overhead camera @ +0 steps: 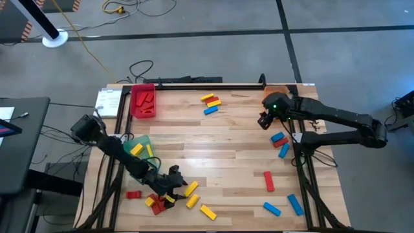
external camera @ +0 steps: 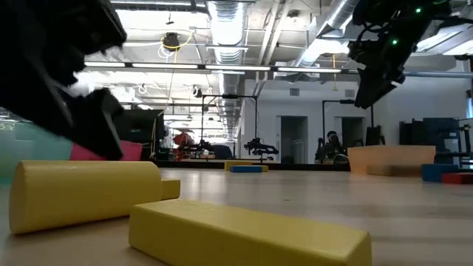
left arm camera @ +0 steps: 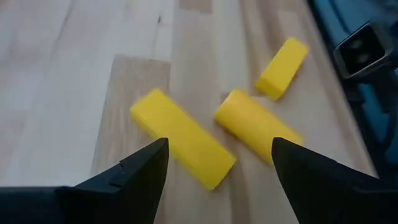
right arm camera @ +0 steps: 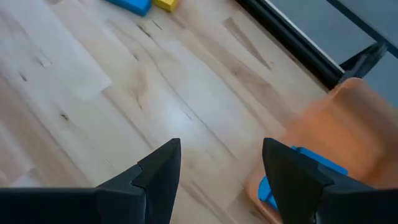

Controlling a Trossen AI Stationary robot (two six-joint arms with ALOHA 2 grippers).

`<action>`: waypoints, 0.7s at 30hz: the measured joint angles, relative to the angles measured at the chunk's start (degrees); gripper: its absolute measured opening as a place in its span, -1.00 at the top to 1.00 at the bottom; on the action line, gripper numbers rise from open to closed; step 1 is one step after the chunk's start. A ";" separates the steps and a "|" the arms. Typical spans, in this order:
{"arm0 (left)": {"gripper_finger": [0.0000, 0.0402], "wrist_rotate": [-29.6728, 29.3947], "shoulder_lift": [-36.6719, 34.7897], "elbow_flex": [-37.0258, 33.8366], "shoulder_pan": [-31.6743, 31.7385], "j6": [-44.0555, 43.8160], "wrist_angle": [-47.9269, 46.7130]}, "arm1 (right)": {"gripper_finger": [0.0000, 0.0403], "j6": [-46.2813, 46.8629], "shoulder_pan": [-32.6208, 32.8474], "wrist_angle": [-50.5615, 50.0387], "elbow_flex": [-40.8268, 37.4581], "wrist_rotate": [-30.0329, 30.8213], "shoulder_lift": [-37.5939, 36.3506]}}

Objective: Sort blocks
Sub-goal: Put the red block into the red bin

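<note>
from above, the left arm covers part of the heap at the near-left corner, so a few blocks under it can't be counted, and in the low view its dark bulk hides part of the green tray [overhead camera: 143, 140] behind it. the orange tray [right arm camera: 348, 130] is half cut off past the right end effector [right arm camera: 221, 163], with a blue block inside it only partly showing.

the bench [overhead camera: 220, 136] is pale wood planks on a dark frame; beyond it lies a grey floor with cables, and in the low view a long workshop with ceiling ducts and strip lights — someone sits far back, too small to make out.

the left end effector [left arm camera: 217, 165] hangs low at the near-left, fingers spread wide and holding nothing, two yellow blocks [left arm camera: 183, 138] lying on the wood between and just ahead of them. the right end effector hovers over bare wood beside the orange tray at the far right, fingers apart and empty. a red tray [overhead camera: 143, 101] at the far left holds red blocks; others — red, blue, yellow — lie scattered over the bench.
</note>
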 joint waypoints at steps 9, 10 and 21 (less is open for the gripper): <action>-0.39 -3.08 9.48 11.66 0.89 1.06 -11.93 | -0.19 0.64 2.41 0.27 0.00 0.05 0.02; -0.39 -3.98 10.69 13.39 0.89 1.09 -14.08 | -0.19 0.71 2.66 0.28 0.00 0.06 0.02; -0.39 -8.84 14.25 22.06 1.41 2.29 -30.92 | -0.19 1.07 7.33 1.07 0.00 0.12 0.02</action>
